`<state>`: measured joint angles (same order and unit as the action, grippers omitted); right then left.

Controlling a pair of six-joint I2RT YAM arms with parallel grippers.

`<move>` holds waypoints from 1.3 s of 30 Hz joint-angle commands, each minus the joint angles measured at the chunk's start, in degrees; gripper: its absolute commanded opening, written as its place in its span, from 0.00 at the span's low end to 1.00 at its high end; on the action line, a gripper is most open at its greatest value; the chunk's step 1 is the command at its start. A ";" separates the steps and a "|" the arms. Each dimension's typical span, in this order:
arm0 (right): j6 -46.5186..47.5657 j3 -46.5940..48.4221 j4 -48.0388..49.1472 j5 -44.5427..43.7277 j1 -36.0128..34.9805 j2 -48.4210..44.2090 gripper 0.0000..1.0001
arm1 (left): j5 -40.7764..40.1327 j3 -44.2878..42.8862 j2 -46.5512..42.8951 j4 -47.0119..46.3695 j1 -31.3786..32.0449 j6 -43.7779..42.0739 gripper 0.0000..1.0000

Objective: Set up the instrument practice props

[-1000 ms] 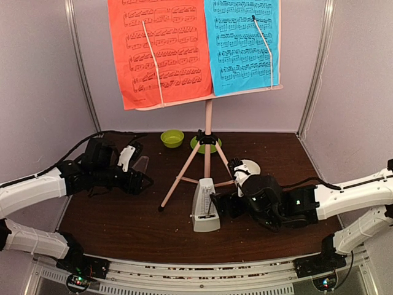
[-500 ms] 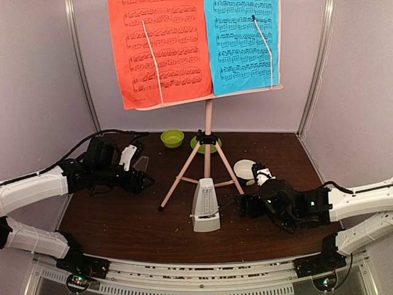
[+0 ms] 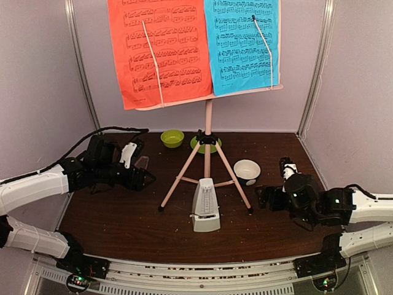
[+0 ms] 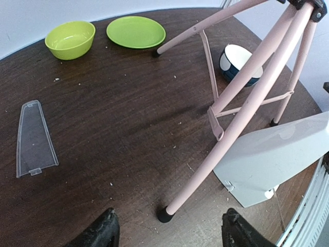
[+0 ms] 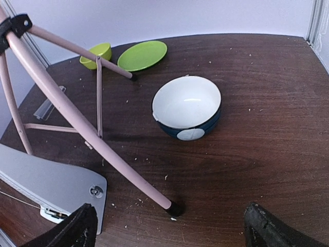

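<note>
The left jaws and right jaws stand apart, empty; metronome [image 3: 206, 206] sits on table [image 3: 123, 215] between two stand [image 3: 209, 117] legs.

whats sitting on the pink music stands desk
A red sheet and a blue sheet, side by side, each under a thin holder arm. They cover the desk; only its bottom lip shows.

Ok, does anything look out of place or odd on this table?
A clear trapezoid cover lies flat at the table's left, apart from the metronome it seems shaped to fit. Pale crumbs speckle the dark wood.
</note>
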<state>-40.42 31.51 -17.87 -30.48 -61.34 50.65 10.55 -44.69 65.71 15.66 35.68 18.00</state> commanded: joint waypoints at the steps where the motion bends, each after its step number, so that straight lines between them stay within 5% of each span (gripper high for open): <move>1: -0.23 0.65 -5.29 -2.05 2.51 -6.40 1.00 | -1.54 -2.78 0.71 -4.31 0.20 1.43 0.71; 10: 8.40 7.58 -11.90 1.38 10.61 -15.51 1.00 | -5.17 -13.33 2.67 1.82 -0.07 -3.18 0.73; 20: 16.66 20.07 -14.66 11.11 15.83 -12.55 1.00 | -8.41 -20.60 0.89 5.74 -0.09 -0.84 0.74; 24: 16.78 22.49 -14.84 15.49 16.16 -11.43 1.00 | -12.09 -19.31 -2.85 7.45 -0.07 2.90 0.83; 26: 16.66 22.78 -14.66 17.70 16.25 -11.21 1.00 | -14.28 -18.58 -4.60 9.41 -0.06 5.01 0.97; 39: 8.71 10.65 -8.83 23.38 16.43 -14.27 1.00 | -18.74 -10.37 -14.81 18.78 -0.04 13.76 0.98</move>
<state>-27.79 45.69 -29.30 -9.26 -45.23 37.26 -5.72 -58.87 54.04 33.12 35.68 27.55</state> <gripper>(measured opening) 1.000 0.977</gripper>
